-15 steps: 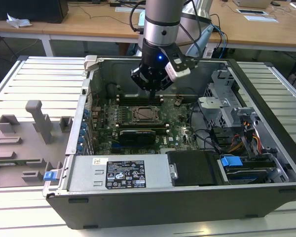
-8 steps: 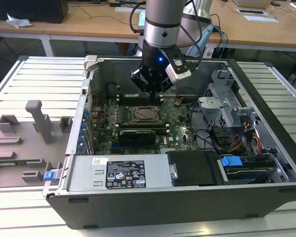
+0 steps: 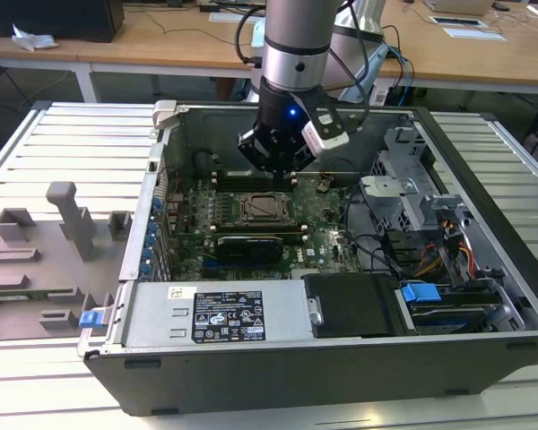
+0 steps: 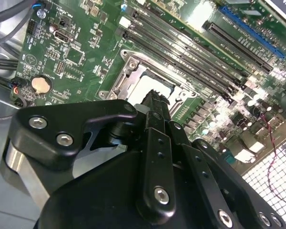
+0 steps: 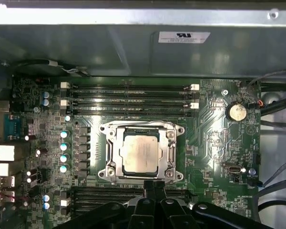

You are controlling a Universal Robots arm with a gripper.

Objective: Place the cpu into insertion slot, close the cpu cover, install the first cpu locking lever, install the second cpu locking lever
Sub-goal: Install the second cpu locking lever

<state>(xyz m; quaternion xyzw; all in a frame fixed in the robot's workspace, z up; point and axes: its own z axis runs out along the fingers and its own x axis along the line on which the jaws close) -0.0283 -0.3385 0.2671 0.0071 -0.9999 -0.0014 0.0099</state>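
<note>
The cpu [image 5: 140, 151] lies flat in the insertion slot [image 5: 106, 130] on the green motherboard, its silvery top showing. The cpu cover [image 5: 170, 153] lies down around it as a metal frame. In the exterior view the cpu [image 3: 267, 208] sits mid-board inside the open case, and my gripper [image 3: 284, 182] hangs just above its far side. In the first wrist view my gripper [image 5: 155, 186] is a little clear of the socket's edge, shut with nothing held. The second wrist view has the fingertips [image 4: 155, 99] over the cpu [image 4: 145, 87]. I cannot tell how the locking levers stand.
Long black memory slots [image 5: 131, 95] flank the socket on two sides. A coin battery [image 5: 236, 112] sits nearby. A black card [image 3: 249, 246], a drive cage [image 3: 412, 193], cables [image 3: 377, 251] and the case walls [image 3: 251, 116] hem the board in. Grey fixtures [image 3: 45, 260] stand outside the case.
</note>
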